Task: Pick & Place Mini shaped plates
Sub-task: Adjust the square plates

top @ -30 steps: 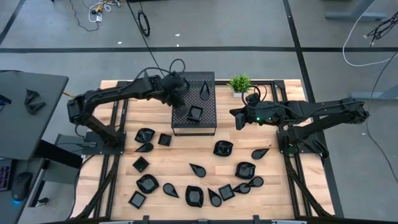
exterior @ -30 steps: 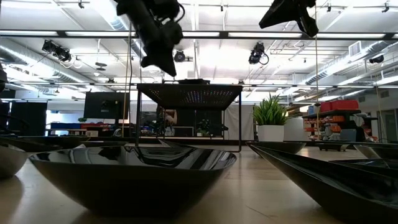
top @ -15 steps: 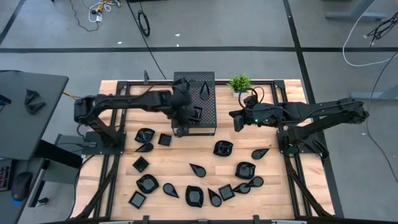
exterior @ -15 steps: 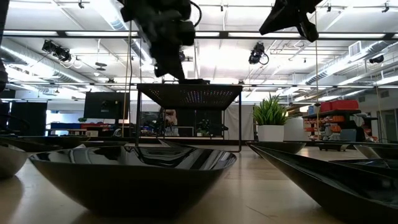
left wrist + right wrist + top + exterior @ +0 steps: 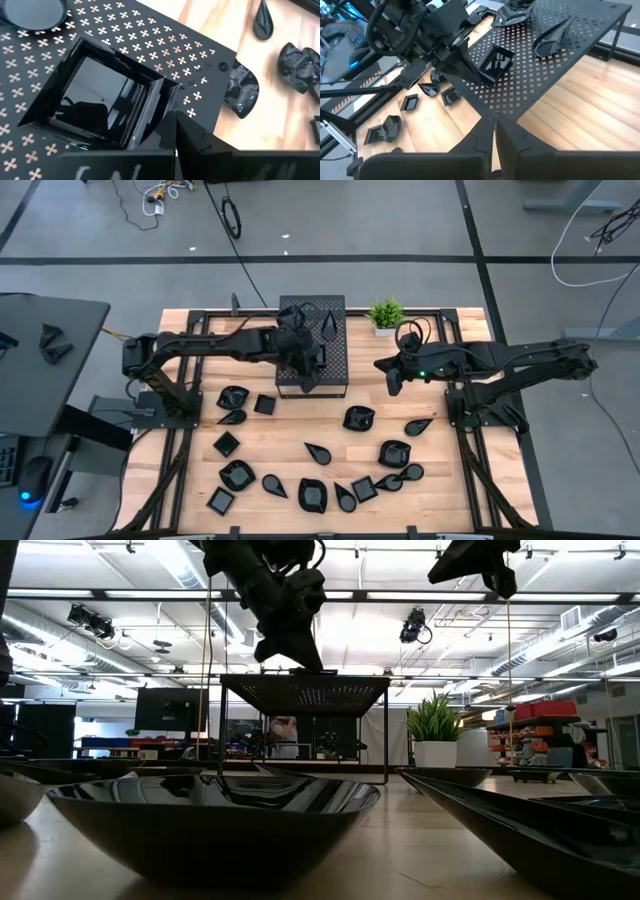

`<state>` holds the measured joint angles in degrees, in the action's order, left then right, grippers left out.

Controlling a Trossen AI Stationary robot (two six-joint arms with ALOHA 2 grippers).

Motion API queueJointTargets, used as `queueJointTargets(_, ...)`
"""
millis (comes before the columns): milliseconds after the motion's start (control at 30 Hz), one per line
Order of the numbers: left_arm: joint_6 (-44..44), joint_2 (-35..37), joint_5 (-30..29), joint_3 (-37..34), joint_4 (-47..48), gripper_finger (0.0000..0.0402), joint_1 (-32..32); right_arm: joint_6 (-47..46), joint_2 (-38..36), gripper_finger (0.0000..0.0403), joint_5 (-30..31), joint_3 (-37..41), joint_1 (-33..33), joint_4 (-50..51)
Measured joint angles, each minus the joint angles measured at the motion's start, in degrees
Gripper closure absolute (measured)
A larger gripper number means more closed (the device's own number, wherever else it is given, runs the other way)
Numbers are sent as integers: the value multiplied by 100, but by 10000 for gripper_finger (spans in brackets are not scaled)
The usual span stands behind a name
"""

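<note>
A square mini plate (image 5: 100, 95) sits flat on top of the black perforated box (image 5: 336, 380), beside a teardrop plate (image 5: 550, 37) and a leaf-shaped one (image 5: 517, 12). My left gripper (image 5: 173, 120) is shut, slanting down over the box, its tips right at the square plate's near corner (image 5: 495, 62). Above the table, to the right of the box, my right gripper (image 5: 392, 377) hangs shut with nothing between its fingers (image 5: 495, 125). Several more glossy black plates (image 5: 312, 494) lie on the wooden table. My left gripper's shut fingertips stand against the outer wall of the square plate at its corner (image 5: 167, 100), coming slanting down from the table's left. I cannot tell whether they touch it. The plate lies flat on the box top.
A small green potted plant (image 5: 385, 313) stands just right of the box's far corner. Plates are scattered over the near half of the table, with two big ones close to the low camera (image 5: 215, 810). Bare wood shows between the box and my right gripper.
My left gripper has swung from over the middle of the box's left side toward the table's right and near side and has sunk, ending low over the box top at the square plate.
</note>
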<state>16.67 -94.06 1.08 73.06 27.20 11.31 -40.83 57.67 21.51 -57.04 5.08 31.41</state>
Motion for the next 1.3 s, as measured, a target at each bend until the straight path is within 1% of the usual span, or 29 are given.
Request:
queueJointTargets(100, 188, 18, -15, 0, -36, 398, -1, 100, -31, 380, -4, 0, 0, 8)
queueJointTargets(233, 537, 286, 106, 51, -69, 398, 0, 100, -35, 380, -13, 0, 0, 75)
queueJointTargets(333, 846, 396, -190, 85, -115, 399, 38, 104, -35, 380, -13, 0, 0, 125)
queueJointTargets(400, 779, 367, -341, 84, -109, 399, 103, 148, -35, 380, -13, 0, -1, 130)
queueJointTargets(500, 435, 190, -421, 87, -164, 399, 160, 232, -35, 380, -13, 0, -1, 130)
queueJointTargets(633, 367, 0, -557, 76, -164, 399, 175, 233, -35, 380, -13, 0, -2, 129)
queueJointTargets(767, 368, -9, -376, 76, -187, 399, 174, 231, -35, 380, -13, 0, -2, 130)
queueJointTargets(933, 367, -2, 138, 76, -139, 399, 212, 256, -35, 380, -8, 0, 0, 130)
queueJointTargets(1033, 365, -65, 41, 79, -121, 399, 210, 325, -32, 380, -6, 0, 0, 128)
queueJointTargets(1133, 362, -57, 98, 79, -149, 399, 214, 336, -32, 380, 2, 0, -1, 129)
queueJointTargets(1300, 369, -26, 592, 79, -276, 399, 214, 335, -32, 380, 7, 0, -4, 130)
